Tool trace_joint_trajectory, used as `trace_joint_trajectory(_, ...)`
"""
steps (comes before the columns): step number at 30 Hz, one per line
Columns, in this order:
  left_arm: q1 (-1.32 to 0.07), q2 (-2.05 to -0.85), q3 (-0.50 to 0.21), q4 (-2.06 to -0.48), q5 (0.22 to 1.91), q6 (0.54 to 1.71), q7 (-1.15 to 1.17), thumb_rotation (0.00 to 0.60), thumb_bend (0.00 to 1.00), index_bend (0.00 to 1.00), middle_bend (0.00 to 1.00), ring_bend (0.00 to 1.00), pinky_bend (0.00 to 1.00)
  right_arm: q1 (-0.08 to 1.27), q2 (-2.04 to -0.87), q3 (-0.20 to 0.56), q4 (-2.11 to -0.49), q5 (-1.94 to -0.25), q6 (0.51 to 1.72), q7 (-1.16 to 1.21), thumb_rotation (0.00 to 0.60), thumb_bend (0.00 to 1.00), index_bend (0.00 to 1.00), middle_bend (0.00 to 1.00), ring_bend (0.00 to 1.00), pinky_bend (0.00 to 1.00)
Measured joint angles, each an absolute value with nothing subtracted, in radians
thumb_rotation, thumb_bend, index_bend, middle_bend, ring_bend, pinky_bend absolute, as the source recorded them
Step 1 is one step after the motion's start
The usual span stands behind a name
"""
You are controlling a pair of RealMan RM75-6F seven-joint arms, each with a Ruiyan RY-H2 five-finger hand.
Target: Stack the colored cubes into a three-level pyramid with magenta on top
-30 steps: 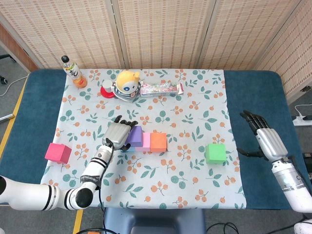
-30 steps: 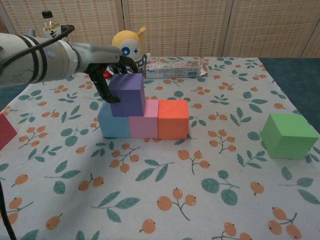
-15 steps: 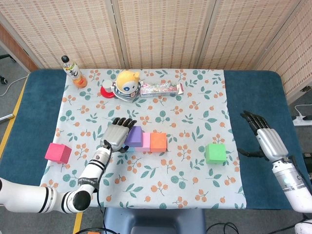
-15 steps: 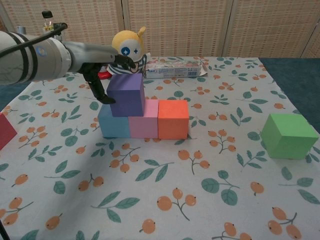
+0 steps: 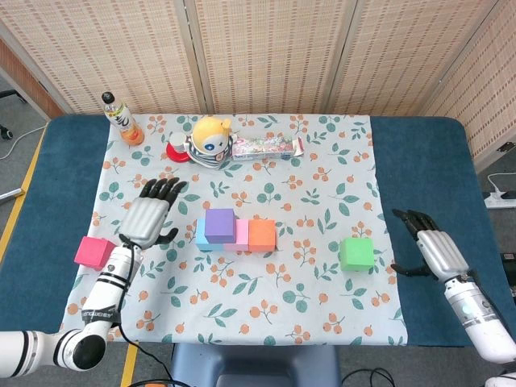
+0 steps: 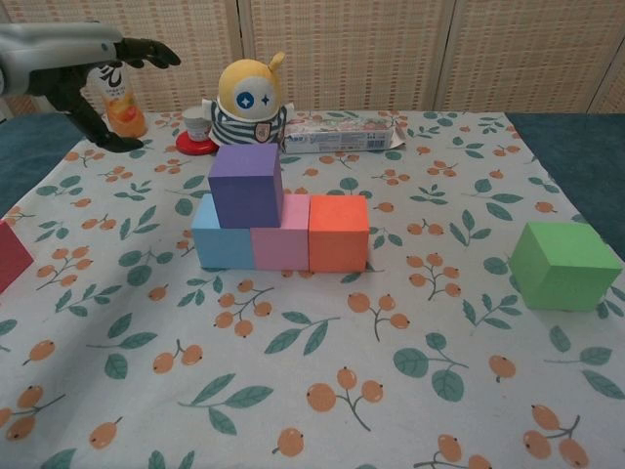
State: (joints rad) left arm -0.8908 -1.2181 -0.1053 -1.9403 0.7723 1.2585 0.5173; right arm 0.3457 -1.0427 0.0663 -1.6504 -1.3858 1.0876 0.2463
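A row of three cubes stands mid-table: light blue [image 6: 221,244], pink [image 6: 281,234] and orange [image 6: 338,233]. A purple cube [image 5: 219,225] [image 6: 245,185] sits on top, straddling the blue and pink ones. The magenta cube [image 5: 96,252] [image 6: 12,256] lies at the left edge of the cloth. The green cube [image 5: 356,253] [image 6: 564,265] stands alone on the right. My left hand [image 5: 147,218] [image 6: 73,63] hovers open between the magenta cube and the stack, holding nothing. My right hand [image 5: 426,250] is open over the blue table right of the green cube.
Along the back of the floral cloth [image 5: 322,298] stand an orange drink bottle [image 5: 121,119], a red-based cup [image 5: 177,148], a yellow striped doll [image 5: 210,140] [image 6: 246,103] and a long snack packet [image 5: 268,146].
My left hand has let go of the purple cube and drawn back up and to the left. The purple cube stays on the row. My right hand has slid slightly nearer.
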Motion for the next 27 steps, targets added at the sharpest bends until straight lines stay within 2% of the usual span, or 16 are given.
trace_joint_trajectory(5,-0.808,-1.189,-0.065,-1.903,0.878,1.263,0.421,0.6,0.33,0.07,0.06,0.0,0.05,0.36,-1.091,0.055,-1.618,-1.351,1.035,0.179,0.6,0.05,0.03,0.11,0.0,0.0)
trace_joint_trajectory(13,-0.734,-1.177,-0.045,-1.853,1.024,1.268,0.326,0.6,0.32,0.1,0.07,0.0,0.05,0.419,-1.203,0.056,-1.535,-1.302,0.944,0.071,0.6,0.05,0.07,0.11,0.0,0.0)
trace_joint_trajectory(22,-0.65,-1.156,-0.047,-1.821,1.142,1.288,0.204,0.6,0.32,0.1,0.08,0.0,0.05,0.468,-1.285,0.061,-1.452,-1.322,0.914,0.027,0.6,0.05,0.17,0.11,0.0,0.0)
trace_joint_trajectory(27,-0.622,-1.137,-0.064,-1.824,1.163,1.279,0.175,0.6,0.32,0.1,0.07,0.0,0.05,0.477,-1.297,0.061,-1.439,-1.332,0.91,0.034,0.6,0.05,0.17,0.11,0.0,0.0)
